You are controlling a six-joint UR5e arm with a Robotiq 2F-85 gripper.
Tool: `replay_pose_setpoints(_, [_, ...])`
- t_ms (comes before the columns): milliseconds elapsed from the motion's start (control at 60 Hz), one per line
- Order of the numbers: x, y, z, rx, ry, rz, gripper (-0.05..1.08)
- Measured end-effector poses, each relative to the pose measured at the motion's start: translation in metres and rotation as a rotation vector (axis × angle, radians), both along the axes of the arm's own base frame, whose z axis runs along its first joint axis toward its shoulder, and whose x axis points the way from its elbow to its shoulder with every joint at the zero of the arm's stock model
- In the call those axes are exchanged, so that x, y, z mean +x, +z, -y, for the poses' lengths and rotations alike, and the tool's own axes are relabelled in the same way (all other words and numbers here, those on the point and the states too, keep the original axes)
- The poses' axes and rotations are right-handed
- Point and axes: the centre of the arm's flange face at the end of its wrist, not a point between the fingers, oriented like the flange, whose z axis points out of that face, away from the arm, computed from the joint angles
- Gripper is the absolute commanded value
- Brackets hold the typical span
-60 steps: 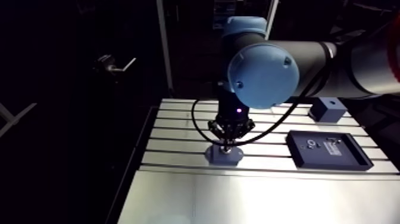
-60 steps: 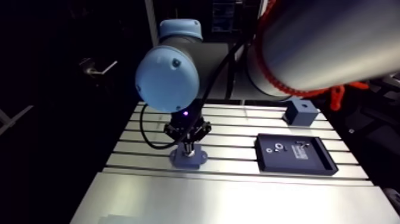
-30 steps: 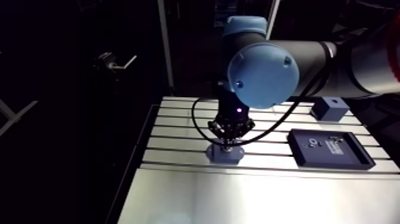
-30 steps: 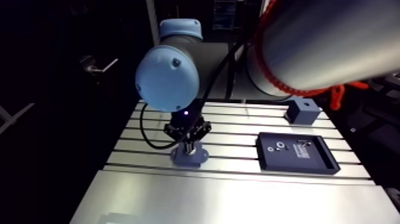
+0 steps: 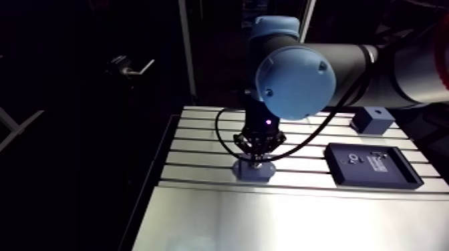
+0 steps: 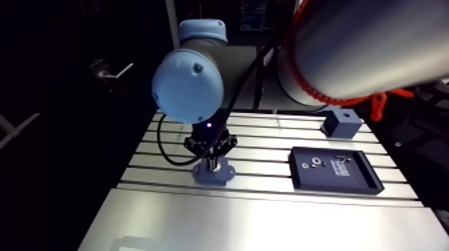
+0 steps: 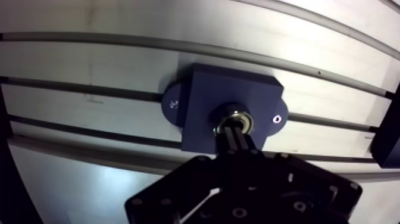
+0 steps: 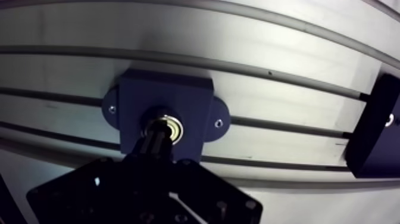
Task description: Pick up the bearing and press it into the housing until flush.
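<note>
- Bearing (image 7: pixel 234 117), a shiny metal ring, seated in the round hole of the housing (image 7: pixel 229 83), near the middle of the block's top face.
- Cannot tell whether level with that face or slightly proud.
- Gripper (image 7: pixel 233 132) straight above, pointing down; both fingers drawn together into one dark stem with no gap showing, nothing clasped between them, tip resting on the bearing's middle.
- Housing: a dark blue block with a rounded ear on either side, one small screw hole (image 7: pixel 275 118) in each ear, flat on the table (image 7: pixel 89 71).
- In the arm view, housing (image 5: pixel 254 171) on the near left part of the slotted area, across the nearest grooves, just behind the smooth plate (image 5: pixel 287 220) that forms the table's near edge.
- Dark tray (image 5: pixel 373 165) to the right of the housing, well apart from it, on the same grooves; a few small pale parts inside, too small to name.
- Small blue block (image 5: pixel 371 120) farther back and to the right, beyond the tray, near the table's far right edge.
</note>
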Motion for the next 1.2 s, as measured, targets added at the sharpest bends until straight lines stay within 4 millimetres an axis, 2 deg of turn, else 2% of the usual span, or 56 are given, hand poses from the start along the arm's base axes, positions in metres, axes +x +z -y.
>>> replay_pose_setpoints(600, [-0.0048,-0.0028,0.0021,-0.003,0.007,-0.029,1.06])
replay_pose_setpoints(1200, [-0.0014,-0.0044,0.0037,-0.003,0.011,-0.024,1.06])
